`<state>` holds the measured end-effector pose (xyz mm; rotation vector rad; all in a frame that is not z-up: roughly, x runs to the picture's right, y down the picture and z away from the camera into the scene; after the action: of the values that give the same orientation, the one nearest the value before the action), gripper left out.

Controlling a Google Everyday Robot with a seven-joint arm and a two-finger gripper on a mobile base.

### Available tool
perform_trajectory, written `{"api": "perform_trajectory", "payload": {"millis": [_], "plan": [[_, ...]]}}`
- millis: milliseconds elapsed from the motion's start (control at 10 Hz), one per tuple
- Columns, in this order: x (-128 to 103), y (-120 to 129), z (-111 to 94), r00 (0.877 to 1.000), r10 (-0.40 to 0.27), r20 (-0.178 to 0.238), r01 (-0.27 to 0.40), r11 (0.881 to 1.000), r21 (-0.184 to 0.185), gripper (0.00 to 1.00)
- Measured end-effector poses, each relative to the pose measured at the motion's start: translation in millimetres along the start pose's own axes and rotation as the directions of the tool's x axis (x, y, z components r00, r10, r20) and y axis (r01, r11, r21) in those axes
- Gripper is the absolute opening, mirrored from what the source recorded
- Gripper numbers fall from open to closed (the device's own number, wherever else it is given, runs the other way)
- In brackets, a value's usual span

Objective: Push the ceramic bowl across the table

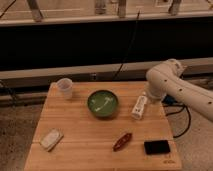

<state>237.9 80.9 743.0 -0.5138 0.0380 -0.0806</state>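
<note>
Camera view looks down on the table (85,150), a light-wood butcher-block top, so going front to back. Nearest on the right is a flat black rectangular thing (156,146), and just left of it a small reddish-brown object (122,141) lying at an angle. Over on the front left sits a pale whitish packet (51,139), also at an angle. Mid-table, a bit right of centre, is the ceramic bowl (102,103), dark green with pale streaks inside, standing upright with nothing touching it. To its right, near but apart, a white bottle (139,106) lies tilted. The gripper (148,97) is at the bottle's upper end near the table's right edge, well above the table. Honestly can't tell if it's touching the bottle or how it's set, spread or closed. The white arm (172,80) bends up and runs off to the right. Back left there's a small translucent cup (64,87), well apart from the bowl. Behind the table a dark cable (127,50) hangs against a black wall.
</note>
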Motion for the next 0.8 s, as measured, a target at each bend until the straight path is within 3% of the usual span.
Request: {"api": "perform_trajectory", "payload": {"millis": [800], "plan": [[-41,-29,26,0.996,-0.088,-0.005,0.088,0.996,0.022,0.8]]}}
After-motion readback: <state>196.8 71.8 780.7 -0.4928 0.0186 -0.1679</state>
